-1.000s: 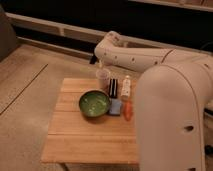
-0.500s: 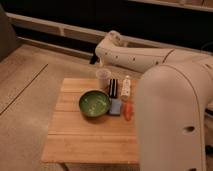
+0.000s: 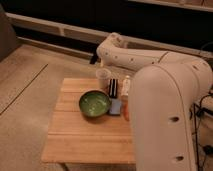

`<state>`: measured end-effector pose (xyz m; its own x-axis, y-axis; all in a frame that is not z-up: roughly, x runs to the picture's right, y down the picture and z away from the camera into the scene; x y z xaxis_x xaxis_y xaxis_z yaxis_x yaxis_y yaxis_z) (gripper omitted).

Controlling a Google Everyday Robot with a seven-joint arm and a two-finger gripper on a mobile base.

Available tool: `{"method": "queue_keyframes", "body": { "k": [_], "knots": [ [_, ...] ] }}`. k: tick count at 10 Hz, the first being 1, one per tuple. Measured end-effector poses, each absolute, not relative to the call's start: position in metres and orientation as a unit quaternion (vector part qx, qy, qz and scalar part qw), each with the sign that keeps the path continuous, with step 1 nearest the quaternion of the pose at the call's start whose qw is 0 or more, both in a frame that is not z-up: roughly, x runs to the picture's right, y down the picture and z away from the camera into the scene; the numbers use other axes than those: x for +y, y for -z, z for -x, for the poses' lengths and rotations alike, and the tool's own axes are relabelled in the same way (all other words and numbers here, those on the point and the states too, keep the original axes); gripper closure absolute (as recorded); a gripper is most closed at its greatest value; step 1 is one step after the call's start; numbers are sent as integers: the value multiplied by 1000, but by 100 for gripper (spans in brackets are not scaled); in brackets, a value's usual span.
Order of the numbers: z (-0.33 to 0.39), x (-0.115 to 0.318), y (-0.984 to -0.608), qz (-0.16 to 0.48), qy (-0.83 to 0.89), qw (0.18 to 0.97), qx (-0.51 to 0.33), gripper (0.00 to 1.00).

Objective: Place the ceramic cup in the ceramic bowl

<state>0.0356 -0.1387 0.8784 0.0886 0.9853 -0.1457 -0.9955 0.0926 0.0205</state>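
One ceramic cup (image 3: 102, 78) at back edge of table (image 3: 80, 142), just below-right of tool (image 3: 94, 58); jaws spread wide, holding nothing

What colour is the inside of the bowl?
The bowl is shiny green inside, camera view; claw hovers behind the cup.
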Motion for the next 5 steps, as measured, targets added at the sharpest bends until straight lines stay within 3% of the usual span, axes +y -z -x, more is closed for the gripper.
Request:
{"method": "queue_keyframes", "body": {
  "k": [5],
  "knots": [
    [-25, -141, -917, 68, -656, 747, 81, 35]
  ]
}}
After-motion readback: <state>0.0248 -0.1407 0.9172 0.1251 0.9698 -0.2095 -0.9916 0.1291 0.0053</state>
